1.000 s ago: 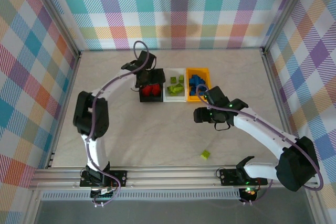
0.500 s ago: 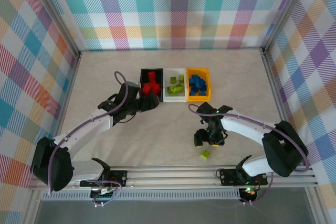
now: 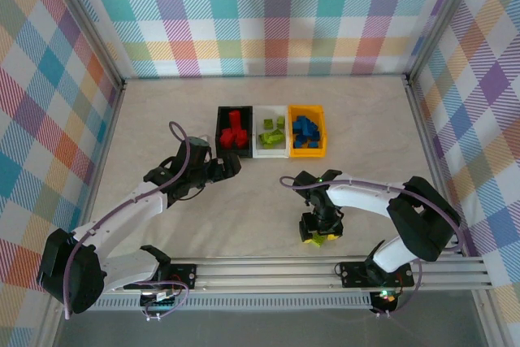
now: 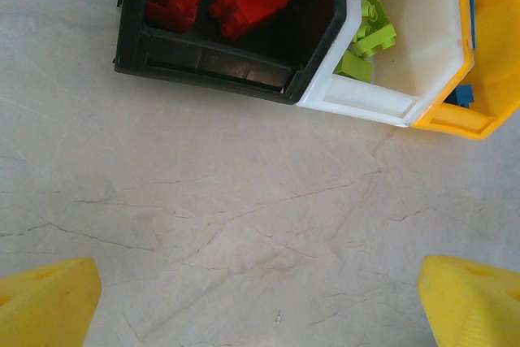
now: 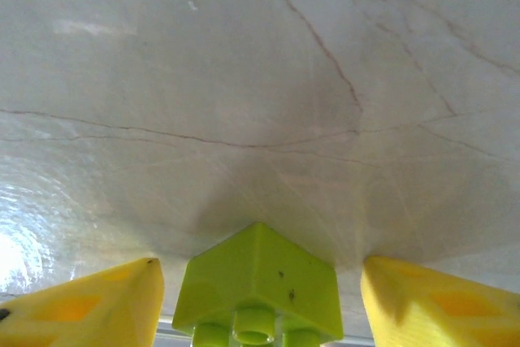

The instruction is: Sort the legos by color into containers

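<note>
This looks like a robot test booth in a lab. A pale, marble-patterned table (image 3: pixel 244 217) is boxed in by a metal frame (image 3: pixel 454 2) and walls (image 3: pixel 276 14) of bright checked cloth. The left arm (image 3: pixel 130 207) and the right arm (image 3: pixel 366 193) are bolted side by side to the rail (image 3: pixel 268 270) at its near edge.
</note>
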Action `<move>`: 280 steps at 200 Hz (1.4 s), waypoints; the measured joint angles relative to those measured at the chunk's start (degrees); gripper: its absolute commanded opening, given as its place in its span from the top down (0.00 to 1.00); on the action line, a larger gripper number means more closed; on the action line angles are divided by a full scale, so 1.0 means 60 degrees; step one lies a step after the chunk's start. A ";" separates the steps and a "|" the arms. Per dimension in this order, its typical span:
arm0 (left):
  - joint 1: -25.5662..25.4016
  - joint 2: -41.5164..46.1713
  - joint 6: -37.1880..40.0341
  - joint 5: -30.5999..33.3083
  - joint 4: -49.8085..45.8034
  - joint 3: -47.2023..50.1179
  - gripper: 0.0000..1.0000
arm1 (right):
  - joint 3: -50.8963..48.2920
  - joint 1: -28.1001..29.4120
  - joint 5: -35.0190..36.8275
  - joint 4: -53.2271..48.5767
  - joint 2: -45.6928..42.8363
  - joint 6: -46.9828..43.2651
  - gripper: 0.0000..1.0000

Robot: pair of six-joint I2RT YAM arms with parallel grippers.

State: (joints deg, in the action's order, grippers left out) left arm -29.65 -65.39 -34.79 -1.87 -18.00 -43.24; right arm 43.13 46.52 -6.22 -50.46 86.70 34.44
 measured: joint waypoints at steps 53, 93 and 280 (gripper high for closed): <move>0.0018 0.0000 0.0000 0.0171 -0.0011 0.0018 0.00 | -0.0011 0.0004 0.0200 -0.0109 -0.0091 0.0124 0.60; 0.0076 0.0084 0.0004 0.0342 -0.0266 0.0146 0.00 | 0.0335 0.0120 -0.0080 -0.0029 -0.0444 0.0087 0.65; 0.1020 0.2346 -0.0087 0.2055 -0.0492 0.1133 0.00 | 1.2400 -0.2375 0.2583 0.2240 0.7144 -0.1643 0.31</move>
State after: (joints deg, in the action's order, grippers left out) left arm -23.53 -51.31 -35.31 10.46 -20.95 -36.45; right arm 117.54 32.27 9.28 -37.01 129.56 24.58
